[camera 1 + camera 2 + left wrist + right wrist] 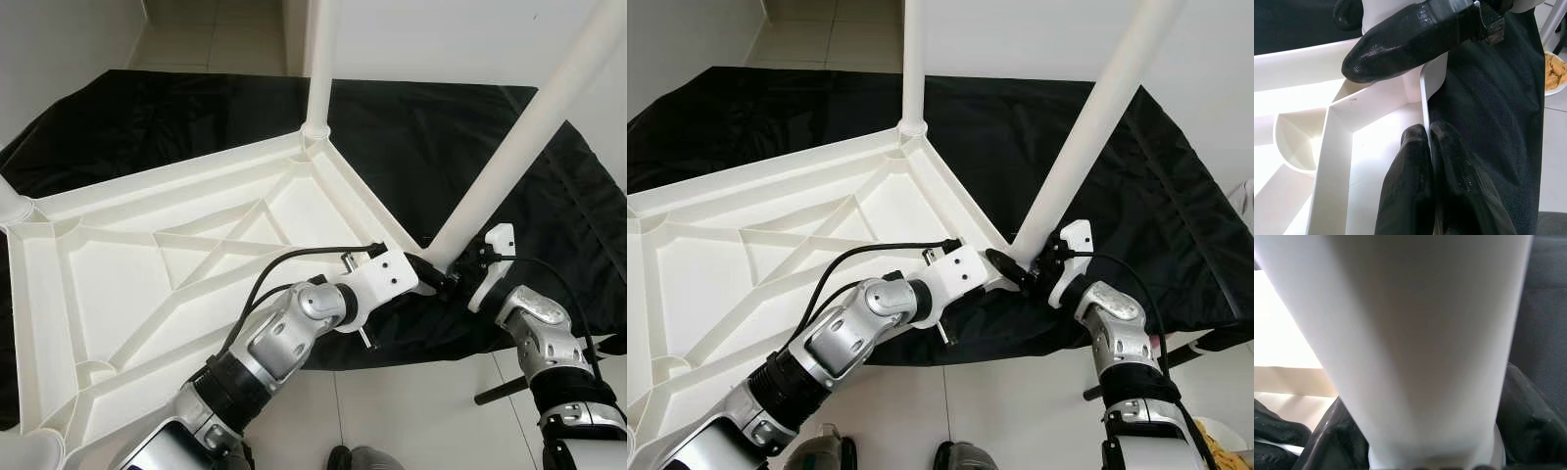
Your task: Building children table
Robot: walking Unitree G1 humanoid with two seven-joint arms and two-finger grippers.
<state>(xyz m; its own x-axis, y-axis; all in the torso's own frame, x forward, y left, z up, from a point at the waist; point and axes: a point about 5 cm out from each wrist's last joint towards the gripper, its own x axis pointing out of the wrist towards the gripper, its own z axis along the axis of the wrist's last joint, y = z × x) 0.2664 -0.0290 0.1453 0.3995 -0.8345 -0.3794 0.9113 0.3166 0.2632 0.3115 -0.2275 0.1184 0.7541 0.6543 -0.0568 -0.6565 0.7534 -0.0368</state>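
A white plastic table top (pixel 118 274) lies upside down on a black cloth. One leg (pixel 318 69) stands upright in the far corner socket. A second leg (pixel 529 127) leans to the right out of the near right corner. My right gripper (pixel 460 264) is shut on this tilted leg near its base; in the right wrist view the leg (pixel 1420 342) sits between the black fingers (pixel 1528 416). My left gripper (pixel 426 276) is at the same corner, its fingertips (pixel 1415 147) pinched on the thin table rim (pixel 1423 93). Leg stubs show at the left corner (pixel 10 201) and the near left corner (pixel 29 450).
The black cloth (pixel 421 127) spreads over a work table above a pale tiled floor (pixel 411 411), with white walls behind. A dark rod (pixel 500 392) lies on the floor by my right arm. A plate with something yellow (pixel 1553 73) sits on the floor to the right.
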